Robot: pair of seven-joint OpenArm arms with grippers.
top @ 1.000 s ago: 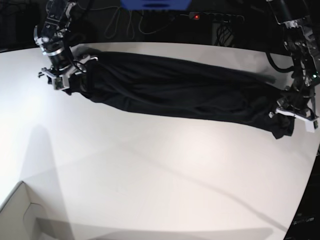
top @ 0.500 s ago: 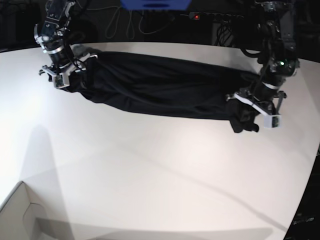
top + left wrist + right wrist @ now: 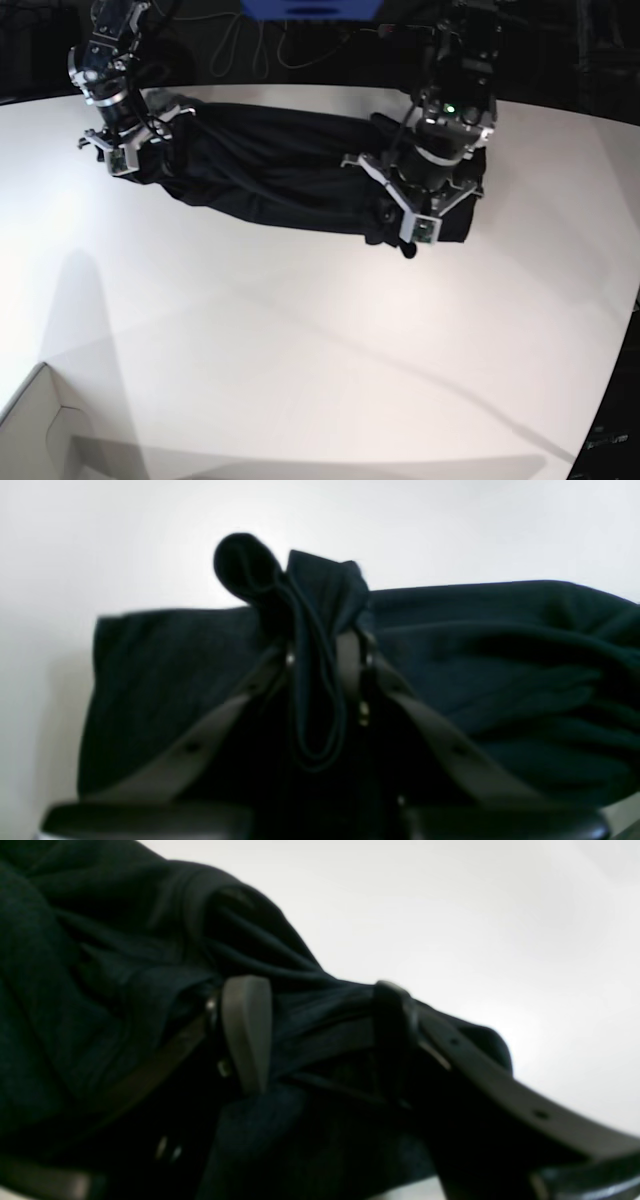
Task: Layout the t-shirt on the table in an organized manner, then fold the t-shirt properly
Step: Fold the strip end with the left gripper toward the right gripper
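Here, a wide white table [image 3: 300, 340] fills the base view, and the black t-shirt [image 3: 270, 165] lies across its far part as a long bunched band, not yet spread flat. The left gripper [image 3: 412, 205] sits at one end of that band with its jaws pressed together on a gathered fold of the t-shirt — in its wrist view a tuft of cloth sticks up past the fingertips. The right gripper [image 3: 125, 150] sits at the other end, jaws set fairly wide with a thick wad of the t-shirt between them; it appears to be gripping it. Judging by this, the folding step is in hand. The next move likely calls for drawing the cloth outward from between the grippers — evenly, without slipping.
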